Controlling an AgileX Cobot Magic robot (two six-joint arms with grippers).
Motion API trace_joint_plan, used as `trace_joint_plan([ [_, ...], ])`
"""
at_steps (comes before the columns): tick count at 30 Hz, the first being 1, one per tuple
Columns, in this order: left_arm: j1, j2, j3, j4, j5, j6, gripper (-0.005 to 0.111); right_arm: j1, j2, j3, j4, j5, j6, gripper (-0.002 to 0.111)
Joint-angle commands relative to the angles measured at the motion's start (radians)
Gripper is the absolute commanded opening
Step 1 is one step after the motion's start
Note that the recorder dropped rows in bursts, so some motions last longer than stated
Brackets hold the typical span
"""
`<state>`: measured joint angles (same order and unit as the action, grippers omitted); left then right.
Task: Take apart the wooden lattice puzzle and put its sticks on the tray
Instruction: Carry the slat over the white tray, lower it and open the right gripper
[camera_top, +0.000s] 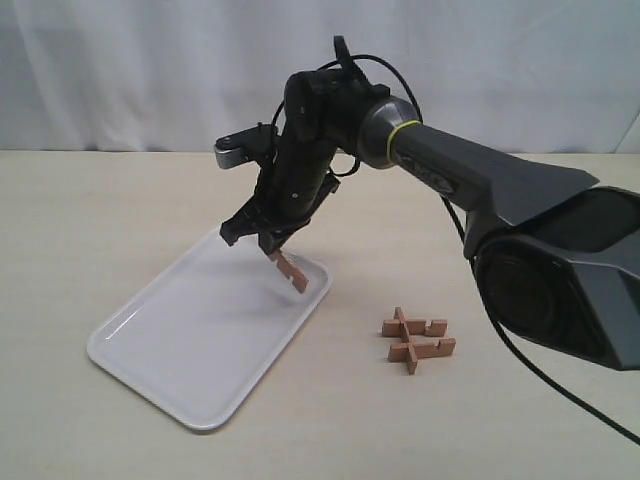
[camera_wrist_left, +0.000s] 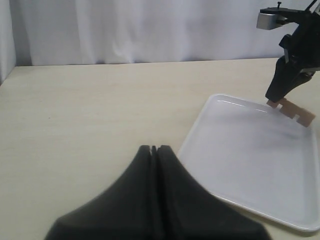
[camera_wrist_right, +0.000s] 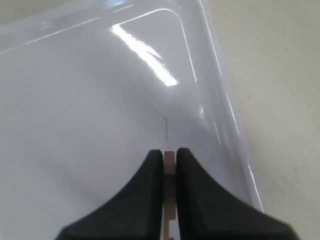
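Observation:
My right gripper (camera_top: 272, 244) is shut on one light-brown notched stick (camera_top: 291, 270), which hangs tilted just above the far right corner of the white tray (camera_top: 160, 340). In the right wrist view the stick (camera_wrist_right: 170, 161) shows as a thin strip clamped between the black fingers (camera_wrist_right: 150, 190), over the tray (camera_wrist_right: 75, 110). The remainder of the lattice puzzle (camera_top: 417, 338), three sticks still crossed, lies on the table right of the tray. My left gripper (camera_wrist_left: 154, 148) is shut and empty, high over the table beside the tray (camera_wrist_left: 250, 165); the exterior view does not show it.
The tray holds no sticks. The right arm's dark body (camera_top: 540, 230) reaches in from the right above the puzzle. A white curtain (camera_top: 150, 70) closes off the back of the beige table (camera_top: 100, 220).

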<state>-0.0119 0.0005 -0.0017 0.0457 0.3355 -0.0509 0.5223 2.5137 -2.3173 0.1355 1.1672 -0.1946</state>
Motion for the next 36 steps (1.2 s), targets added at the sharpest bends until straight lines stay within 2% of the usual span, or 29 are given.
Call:
trace_joint_plan([
  [1,-0.007,0.000,0.002,-0.002,-0.012,0.001,0.000,0.013,0.019,-0.007,-0.024,-0.042,-0.010,0.004],
  [25,-0.007,0.000,0.002,-0.002,-0.012,0.001,0.000,0.013,0.040,-0.007,-0.030,-0.039,0.008,0.006],
  [30,-0.007,0.000,0.002,-0.002,-0.012,0.001,0.000,0.013,0.040,-0.007,-0.025,-0.035,0.011,0.022],
  [36,-0.007,0.000,0.002,-0.002,-0.012,0.001,0.000,0.013,0.040,-0.007,-0.017,-0.021,0.053,0.049],
])
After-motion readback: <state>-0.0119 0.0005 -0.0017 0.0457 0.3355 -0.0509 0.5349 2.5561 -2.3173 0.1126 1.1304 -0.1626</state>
